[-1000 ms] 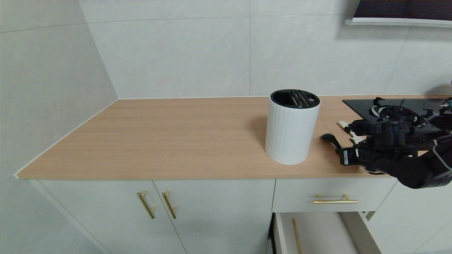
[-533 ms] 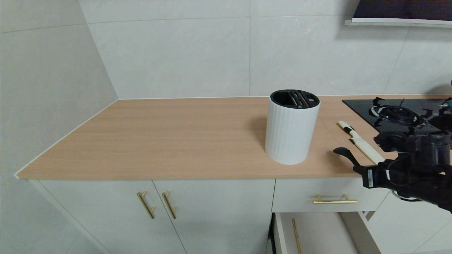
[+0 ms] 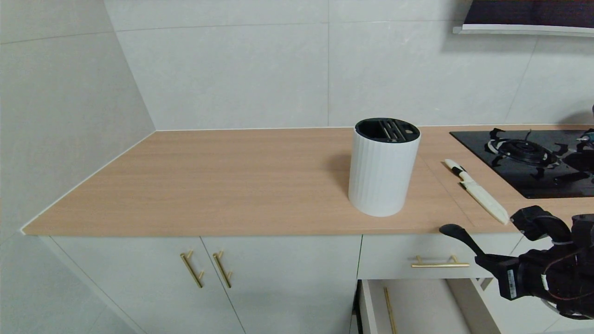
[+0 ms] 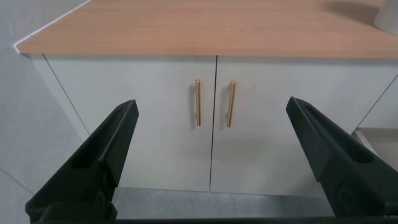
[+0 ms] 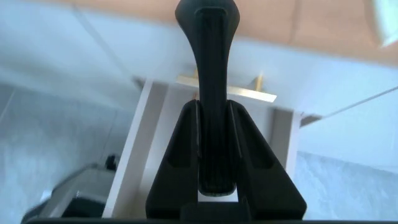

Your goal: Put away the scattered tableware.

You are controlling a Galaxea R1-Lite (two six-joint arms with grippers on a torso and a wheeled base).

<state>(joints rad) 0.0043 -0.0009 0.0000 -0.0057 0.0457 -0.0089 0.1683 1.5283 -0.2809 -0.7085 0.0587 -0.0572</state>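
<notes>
My right gripper (image 3: 487,267) is shut on a black utensil (image 3: 457,234) with a rounded end, held in front of the counter's front edge, above the open drawer (image 3: 413,306). In the right wrist view the black utensil (image 5: 208,62) runs straight out between the fingers (image 5: 177,155) of my right gripper (image 5: 210,158). A white-handled knife (image 3: 475,190) lies on the wooden counter (image 3: 232,181), right of the white ribbed holder (image 3: 383,169) with a black slotted top. My left gripper (image 4: 211,162) is open and faces the cabinet doors (image 4: 211,124) below the counter.
A black gas hob (image 3: 529,155) sits at the counter's right end. A closed drawer with a gold handle (image 3: 440,265) is above the open one. Two gold door handles (image 3: 206,269) are on the cabinet. Left of the holder the counter is bare wood.
My right gripper has carried the black utensil from over the counter beside the holder back past the front edge. That uncovered the knife, which has not moved.
</notes>
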